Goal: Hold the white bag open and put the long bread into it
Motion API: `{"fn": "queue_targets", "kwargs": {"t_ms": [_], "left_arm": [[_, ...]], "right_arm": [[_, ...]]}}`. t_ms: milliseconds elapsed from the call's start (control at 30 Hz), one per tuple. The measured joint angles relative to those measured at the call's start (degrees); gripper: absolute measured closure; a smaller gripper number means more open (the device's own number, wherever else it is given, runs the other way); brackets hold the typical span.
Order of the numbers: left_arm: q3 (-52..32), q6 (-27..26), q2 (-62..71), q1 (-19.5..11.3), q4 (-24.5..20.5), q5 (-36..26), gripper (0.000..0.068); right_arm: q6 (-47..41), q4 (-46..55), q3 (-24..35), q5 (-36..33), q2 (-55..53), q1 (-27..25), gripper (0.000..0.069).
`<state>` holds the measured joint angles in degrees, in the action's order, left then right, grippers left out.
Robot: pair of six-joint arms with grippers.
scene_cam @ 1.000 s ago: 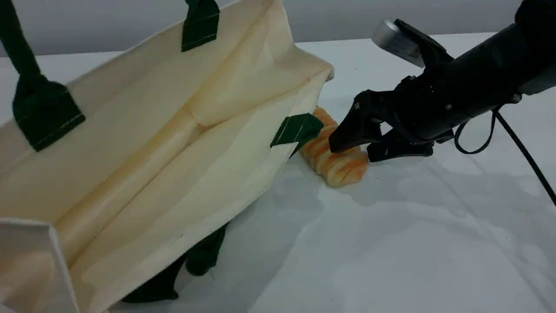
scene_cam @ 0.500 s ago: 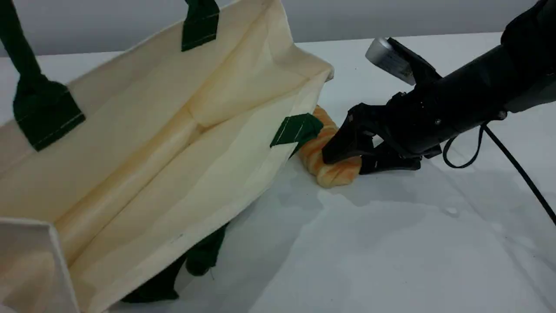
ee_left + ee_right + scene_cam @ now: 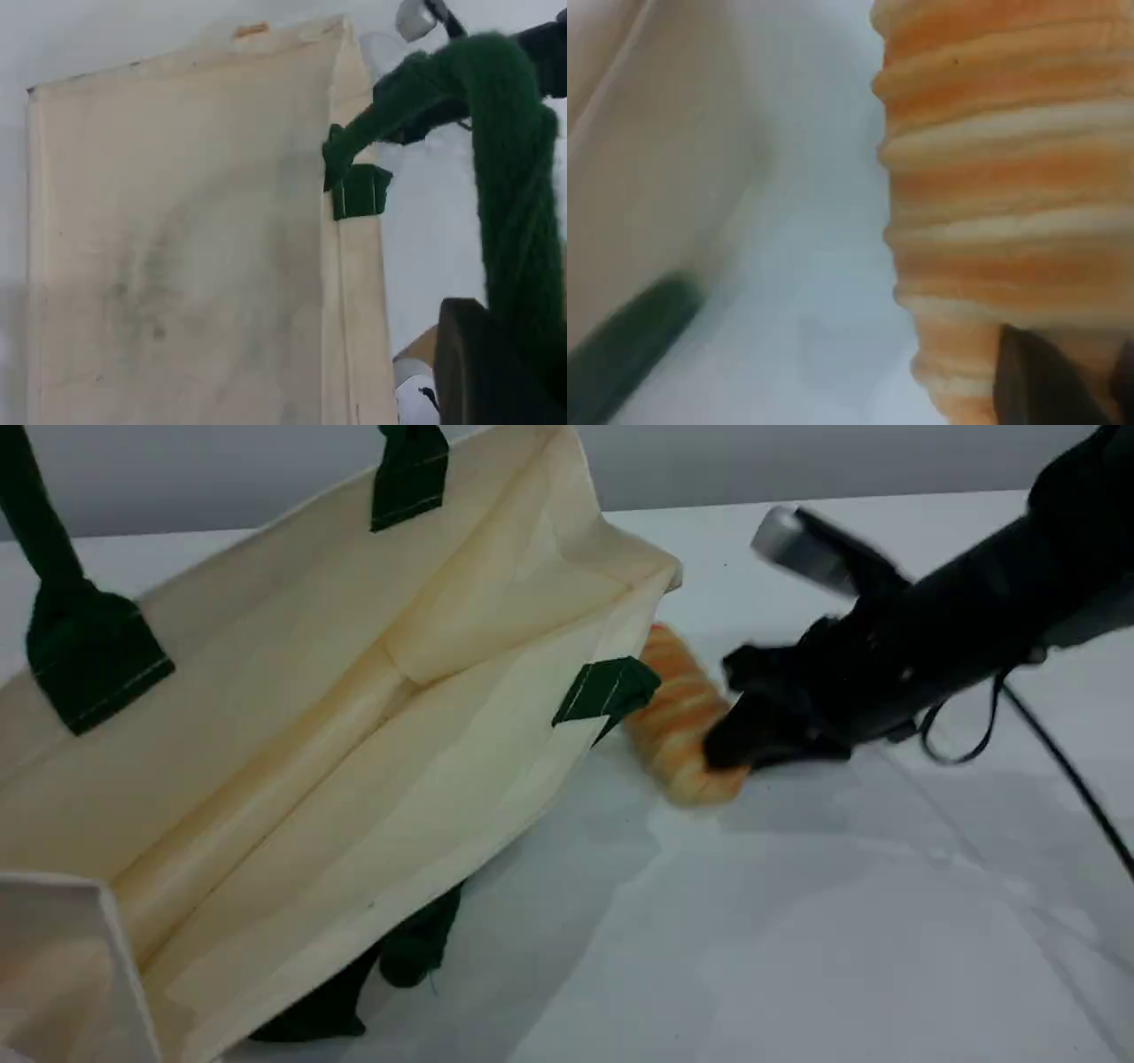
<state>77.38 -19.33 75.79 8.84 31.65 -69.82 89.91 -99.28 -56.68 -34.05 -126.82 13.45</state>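
One white bag [image 3: 292,717], mouth gaping wide, 3 green tabs [image 3: 607,686] showing. Its right rim is just beside the one long bread [image 3: 678,708] (a tab overlaps it). R gripper [image 3: 735,744] pinches the bread's near end. L gripper [image 3: 483,372] is clamped on the green rope handle [image 3: 509,177]. Open table [image 3: 797,921] lies near & right of the bread.
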Motion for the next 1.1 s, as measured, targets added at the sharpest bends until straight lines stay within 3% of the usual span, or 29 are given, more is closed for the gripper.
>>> {"fn": "queue_targets", "kwargs": {"t_ms": [233,400,600,700,900,1100], "left_arm": [[0.0,-1.3,0.0,0.0,-0.3,0.3,0.0599],[0.0,-1.3,0.0,-0.1,-1.9,4.2,0.0599],[0.9,-1.7,0.7,-0.1,-4.2,8.0,0.0599],[3.6,-1.7,2.8,-0.1,-4.6,7.0,0.0599],[10.1,-4.1,6.9,-0.1,-0.8,4.1,0.0599],[11.0,-5.9,8.2,-0.1,4.1,2.8,0.0599]], "right_arm": [[0.0,8.1,0.3,3.6,10.4,-7.3,0.0630],[-2.8,20.4,0.3,-4.4,19.0,-10.9,0.0633],[-17.1,31.9,0.3,-15.3,29.2,-10.8,0.0636],[-22.0,34.4,0.3,-20.5,33.6,-10.7,0.0636],[-27.5,34.2,0.3,-28.0,40.2,-9.9,0.0636],[-30.5,37.1,0.3,-30.9,44.0,-9.9,0.0639]]}}
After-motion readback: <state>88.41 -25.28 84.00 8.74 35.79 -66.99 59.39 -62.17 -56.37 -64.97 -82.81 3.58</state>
